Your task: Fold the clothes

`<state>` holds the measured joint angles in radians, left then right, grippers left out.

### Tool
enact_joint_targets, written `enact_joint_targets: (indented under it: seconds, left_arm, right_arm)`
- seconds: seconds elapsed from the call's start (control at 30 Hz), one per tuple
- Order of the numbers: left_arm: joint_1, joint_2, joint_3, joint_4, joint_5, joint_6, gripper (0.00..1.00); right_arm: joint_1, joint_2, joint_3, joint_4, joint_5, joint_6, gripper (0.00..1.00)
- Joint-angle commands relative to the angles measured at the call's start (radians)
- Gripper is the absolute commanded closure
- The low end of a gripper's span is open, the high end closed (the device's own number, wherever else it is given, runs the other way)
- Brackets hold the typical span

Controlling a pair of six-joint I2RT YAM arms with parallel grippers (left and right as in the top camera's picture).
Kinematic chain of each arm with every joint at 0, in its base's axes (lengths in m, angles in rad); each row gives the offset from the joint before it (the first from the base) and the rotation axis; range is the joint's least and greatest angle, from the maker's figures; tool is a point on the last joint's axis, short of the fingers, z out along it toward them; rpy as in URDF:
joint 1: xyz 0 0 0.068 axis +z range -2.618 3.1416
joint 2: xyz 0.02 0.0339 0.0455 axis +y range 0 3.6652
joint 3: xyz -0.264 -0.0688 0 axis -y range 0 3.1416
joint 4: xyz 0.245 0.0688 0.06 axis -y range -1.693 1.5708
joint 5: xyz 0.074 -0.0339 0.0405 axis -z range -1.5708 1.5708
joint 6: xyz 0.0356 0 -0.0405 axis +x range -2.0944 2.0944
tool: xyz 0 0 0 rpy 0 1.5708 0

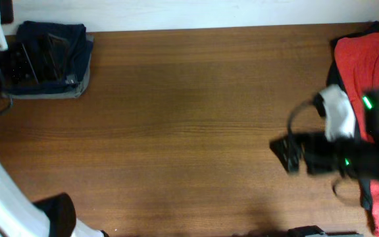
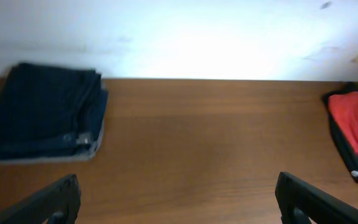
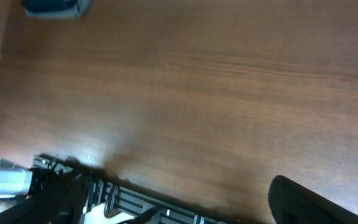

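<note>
Shorts (image 1: 48,52) are lying folded on the desk (image 1: 189,118), upper left overhead. Left claw (image 2: 176,190) and right claw (image 1: 285,155) are gaping wide and empty. You should be steering both clear without snagging the folds.

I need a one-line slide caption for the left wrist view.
Open left gripper over the wooden table; folded navy clothes lie far left, a red garment at the right edge.

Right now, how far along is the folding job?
Done: the navy shorts lie folded on a grey piece in the far corner of the table. In hand: nothing; the left gripper and right gripper are open and empty. Left: possibly the red garment at the right edge; its state is hard to tell.
</note>
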<state>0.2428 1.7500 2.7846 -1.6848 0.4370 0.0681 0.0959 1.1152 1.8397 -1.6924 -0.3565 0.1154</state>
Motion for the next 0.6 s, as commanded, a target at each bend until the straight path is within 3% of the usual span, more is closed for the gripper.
enact_joint_targets:
  seconds: [0.0, 0.3, 0.43, 0.57]
  left_arm:
    - [-0.05, -0.079, -0.004, -0.001, -0.001, 0.018, 0.0]
    - [-0.181, -0.285, -0.162, -0.002, -0.075, -0.005, 0.0]
    - [-0.183, -0.386, -0.33, 0.027, -0.099, -0.019, 0.0]
    - [-0.183, -0.539, -0.605, 0.174, -0.101, -0.03, 0.0]
  right_arm:
    - [0.003, -0.122, -0.059, -0.006, 0.083, -0.001, 0.01]
    - [0.002, -0.328, -0.148, 0.003, 0.253, 0.103, 0.01]
    - [0.002, -0.336, -0.148, 0.031, 0.261, 0.103, 0.01]
    - [0.002, -0.334, -0.148, 0.071, 0.261, 0.103, 0.01]
